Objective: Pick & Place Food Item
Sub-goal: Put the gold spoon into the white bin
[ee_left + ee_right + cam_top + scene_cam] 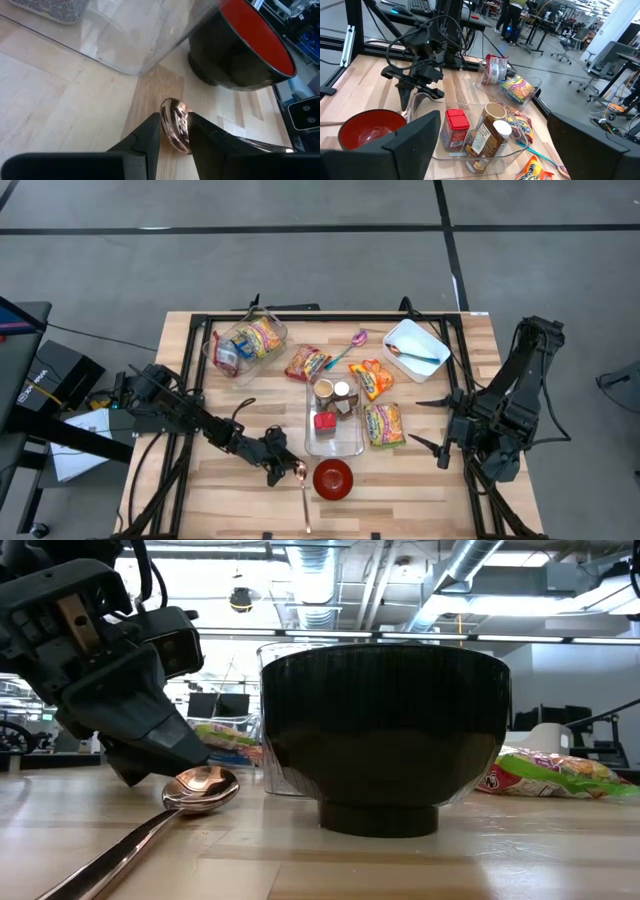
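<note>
From the overhead camera I see a wooden tabletop (200, 490) with both dark arms reaching in. My left gripper (283, 468) sits low and a little left of centre in the frame, right at the bowl end of a copper-coloured spoon (302, 485) that lies flat, its handle running toward the bottom edge. In the left wrist camera the two fingers (145, 140) stand on either side of the spoon's shiny bowl, pressing close against it; they are narrowed around it, and the spoon rests on the wood.

Just right of the spoon stands a red bowl (333, 478) with a dark outside. Directly above it in the overhead frame is a clear rectangular container (335, 442) holding a red-lidded jar (455, 127) and a brown jar with a white cap (489, 134). Right of the container lie orange and yellow snack packets (384, 423). Toward the upper left a second clear tub (246, 343) holds more packets, and at the upper right a white tray (417, 346) carries a blue-handled utensil.

My right gripper (432, 425) waits at the right edge of the tabletop, fingers spread wide and holding nothing.
</note>
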You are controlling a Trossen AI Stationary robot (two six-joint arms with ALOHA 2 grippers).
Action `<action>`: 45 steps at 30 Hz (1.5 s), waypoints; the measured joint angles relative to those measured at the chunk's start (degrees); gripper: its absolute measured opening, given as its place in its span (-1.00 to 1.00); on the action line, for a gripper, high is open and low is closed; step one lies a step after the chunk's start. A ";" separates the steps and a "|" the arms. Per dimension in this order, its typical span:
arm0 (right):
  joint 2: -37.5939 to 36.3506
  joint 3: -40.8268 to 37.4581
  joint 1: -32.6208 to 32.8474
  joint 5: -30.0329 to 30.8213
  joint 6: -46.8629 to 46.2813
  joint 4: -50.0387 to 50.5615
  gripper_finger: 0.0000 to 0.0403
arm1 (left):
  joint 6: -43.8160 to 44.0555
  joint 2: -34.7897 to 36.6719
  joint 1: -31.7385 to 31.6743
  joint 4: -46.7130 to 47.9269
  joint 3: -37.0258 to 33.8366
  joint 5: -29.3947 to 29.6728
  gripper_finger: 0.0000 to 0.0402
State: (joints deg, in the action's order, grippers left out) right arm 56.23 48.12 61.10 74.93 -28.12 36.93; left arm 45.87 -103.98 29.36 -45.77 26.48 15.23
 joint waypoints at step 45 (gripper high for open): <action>0.00 0.00 0.00 -0.02 0.00 0.02 0.79 | -0.36 -0.11 -2.12 14.53 5.22 -4.66 -0.96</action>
State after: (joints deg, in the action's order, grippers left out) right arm 56.23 48.12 61.10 74.91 -28.12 36.95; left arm 45.51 -104.09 27.24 -31.24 31.70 10.57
